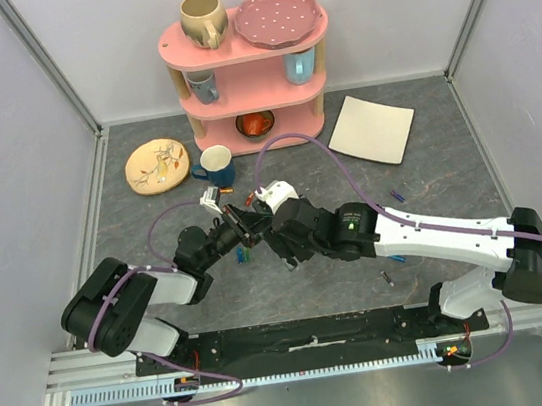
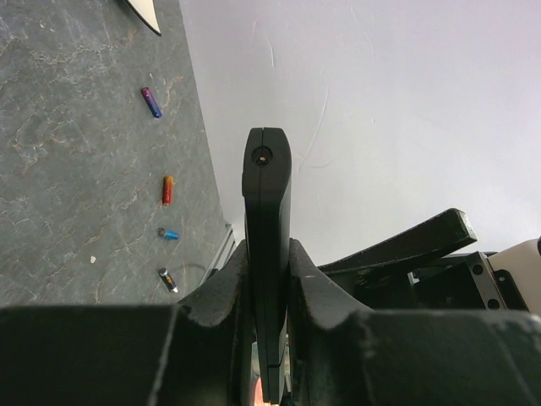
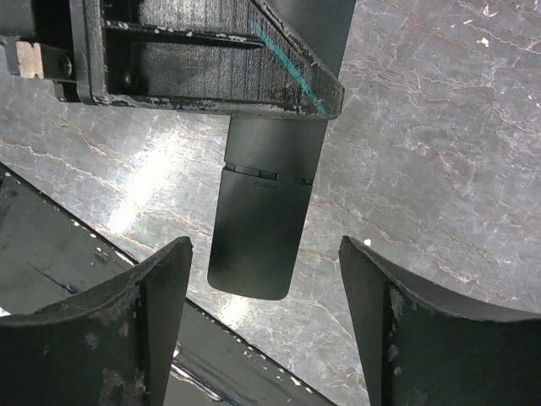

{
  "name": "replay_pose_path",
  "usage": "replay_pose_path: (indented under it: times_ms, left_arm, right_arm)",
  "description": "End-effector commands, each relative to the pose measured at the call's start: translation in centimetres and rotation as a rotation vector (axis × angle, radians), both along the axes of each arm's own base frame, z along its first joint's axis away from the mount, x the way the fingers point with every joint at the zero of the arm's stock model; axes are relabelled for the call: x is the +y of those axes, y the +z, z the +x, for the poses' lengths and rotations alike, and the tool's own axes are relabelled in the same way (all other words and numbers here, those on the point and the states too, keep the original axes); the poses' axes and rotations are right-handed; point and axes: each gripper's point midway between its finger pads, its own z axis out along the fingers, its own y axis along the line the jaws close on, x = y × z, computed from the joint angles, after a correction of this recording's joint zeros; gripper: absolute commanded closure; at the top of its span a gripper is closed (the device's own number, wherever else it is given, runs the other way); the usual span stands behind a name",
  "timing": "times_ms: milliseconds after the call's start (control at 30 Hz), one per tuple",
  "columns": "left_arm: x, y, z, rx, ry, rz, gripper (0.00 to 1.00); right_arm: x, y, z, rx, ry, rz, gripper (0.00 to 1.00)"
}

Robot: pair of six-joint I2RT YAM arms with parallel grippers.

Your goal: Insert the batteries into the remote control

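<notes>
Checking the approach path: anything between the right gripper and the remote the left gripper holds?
Nothing visible. The remote control, clamped in the left gripper, lies straight ahead of the open right gripper.

The remote control, a slim black bar, was held up off the surface, clamped edgewise between the left arm's fingers. Its free end stuck out, and a seam crossed its back. Four batteries lay apart on the surface to its right: a purple-blue one farthest, then an orange-red one, a small blue one and a dark silvery one nearest.
</notes>
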Motion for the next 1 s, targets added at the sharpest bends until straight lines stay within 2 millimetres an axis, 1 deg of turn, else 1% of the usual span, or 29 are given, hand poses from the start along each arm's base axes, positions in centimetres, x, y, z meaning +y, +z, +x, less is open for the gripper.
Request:
replay_pose_path:
  times_ms: [0,167,333,567,733,967]
  left_arm:
    - [-0.1,2.9,0.1,-0.105,0.001,-0.053,0.98]
    - [-0.1,2.7,0.1,-0.101,0.009,-0.052,0.98]
    - [-0.1,2.9,0.1,-0.108,0.009,-0.056,0.98]
    - [-0.3,3.2,0.0,-0.117,0.005,-0.053,0.98]
    - [-0.2,3.3,-0.2,-0.124,0.007,-0.047,0.98]
    - [-0.1,2.7,0.0,-0.116,0.018,-0.012,0.98]
  right_arm:
    - [0.6,1.6,0.7,-0.035,-0.028,0.042,0.24]
    - [0.6,1.1,0.5,-0.026,-0.014,0.031,0.30]
    - [0.7,1.0,0.5,-0.023,-0.006,0.032,0.33]
    - [0.8,0.8,0.3,-0.019,0.007,0.033,0.47]
    - [0.7,0.8,0.2,-0.017,0.010,0.037,0.55]
    - [0.6,1.8,0.2,-0.030,0.005,0.059,0.57]
